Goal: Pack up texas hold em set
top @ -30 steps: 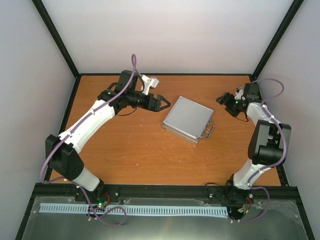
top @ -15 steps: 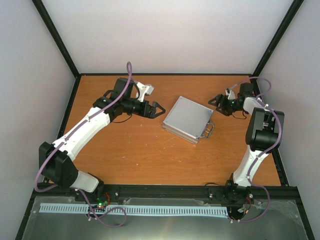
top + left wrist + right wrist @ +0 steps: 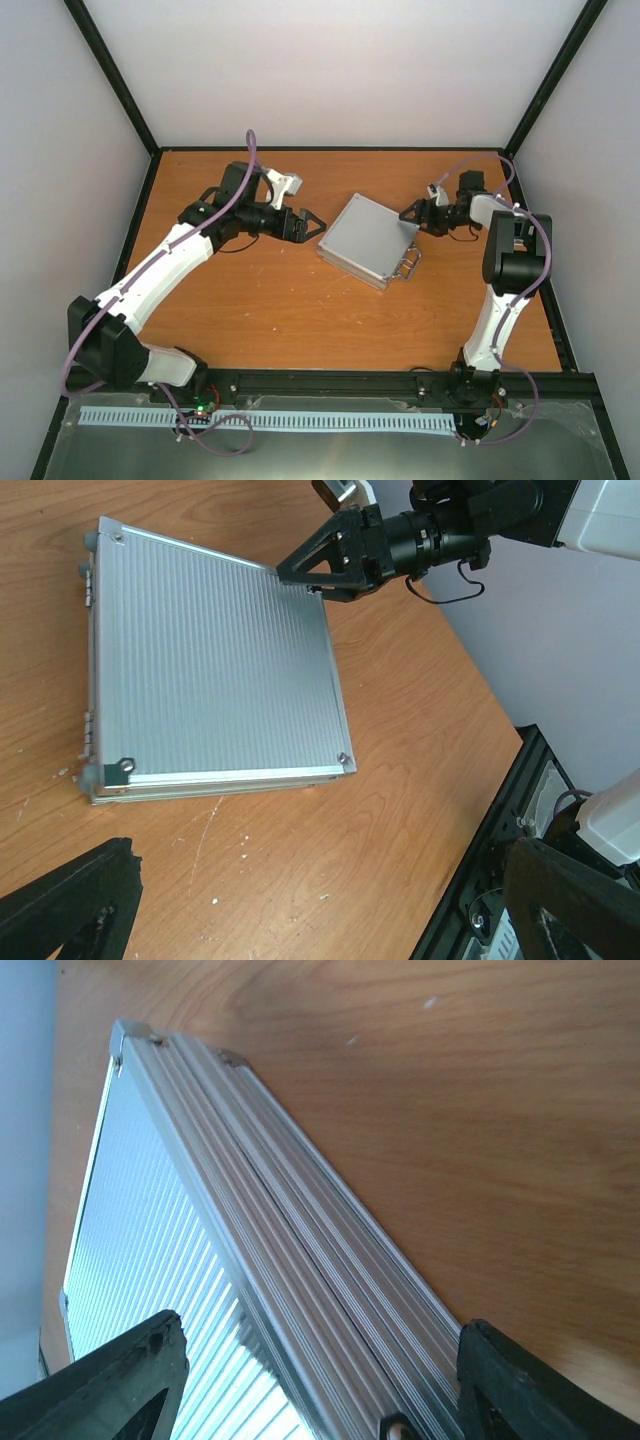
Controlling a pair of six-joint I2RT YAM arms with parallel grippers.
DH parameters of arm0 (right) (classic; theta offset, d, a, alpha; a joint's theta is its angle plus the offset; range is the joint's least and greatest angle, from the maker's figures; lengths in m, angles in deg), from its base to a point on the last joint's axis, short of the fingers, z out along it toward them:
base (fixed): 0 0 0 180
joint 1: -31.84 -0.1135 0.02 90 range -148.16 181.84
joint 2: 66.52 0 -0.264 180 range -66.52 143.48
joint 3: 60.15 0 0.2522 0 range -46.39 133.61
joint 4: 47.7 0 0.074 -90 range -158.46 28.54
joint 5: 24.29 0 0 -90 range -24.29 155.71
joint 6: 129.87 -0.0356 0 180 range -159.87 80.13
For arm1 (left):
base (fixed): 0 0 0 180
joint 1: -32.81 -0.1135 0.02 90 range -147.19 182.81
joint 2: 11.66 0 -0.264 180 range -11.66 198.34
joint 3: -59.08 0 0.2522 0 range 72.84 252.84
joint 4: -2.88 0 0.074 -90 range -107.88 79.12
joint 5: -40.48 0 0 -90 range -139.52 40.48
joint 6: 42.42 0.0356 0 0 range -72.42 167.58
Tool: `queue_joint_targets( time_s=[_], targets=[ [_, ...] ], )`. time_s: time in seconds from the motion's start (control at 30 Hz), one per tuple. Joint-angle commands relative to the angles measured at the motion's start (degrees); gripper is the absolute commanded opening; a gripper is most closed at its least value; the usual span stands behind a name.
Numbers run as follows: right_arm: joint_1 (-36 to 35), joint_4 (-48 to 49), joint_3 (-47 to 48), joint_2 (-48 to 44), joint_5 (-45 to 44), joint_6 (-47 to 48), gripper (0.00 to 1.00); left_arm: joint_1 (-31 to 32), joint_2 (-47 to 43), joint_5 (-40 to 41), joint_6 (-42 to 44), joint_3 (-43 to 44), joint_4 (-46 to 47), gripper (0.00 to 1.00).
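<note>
The orange wooden surface (image 3: 250, 300), boxed in by pale walls and a black frame, carries one thing: the silver case (image 3: 366, 238). It lies flat and shut near the middle, its handle (image 3: 408, 264) on the near-right edge. No chips, cards or dice show; whether they are inside cannot be told.

The left fingers (image 3: 308, 223) are spread wide high above the table, off the case's left side, apart from it. The right fingers (image 3: 410, 213), also spread wide, sit at the far-right corner. The right wrist view shows them on either side of the ribbed edge, gripping nothing.

The case looks stiff and hard, and its ribbed metal skin is probably slick. If it is full of chips, it would be heavy for its size. The broad lid offers no purchase. The handle seems the best hold, or a pinch across the thin edge near a corner. The other arm would need to brace the opposite side so the case does not skate.
</note>
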Motion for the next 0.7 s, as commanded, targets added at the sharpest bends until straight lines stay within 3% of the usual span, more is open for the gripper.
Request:
queue_joint_targets(
  time_s=[0.0, 0.3, 0.67],
  targets=[
    [-6.6, -1.5, -4.3, -2.9, 3.4, 0.3, 0.73, -0.3, -2.0, 0.4, -0.2, -1.1, 0.8, 1.00],
    [-14.9, 0.1, -9.6, -8.5, 0.7, -1.9, 0.72, -0.3, -1.0, 3.5, 4.3, -1.0, -1.5, 1.00],
    [-14.6, -2.1, -16.9, -25.6, -14.8, -6.9, 0.83, -0.5, 12.6, 8.9, 15.9, 8.7, -4.8, 1.00]
  ],
)
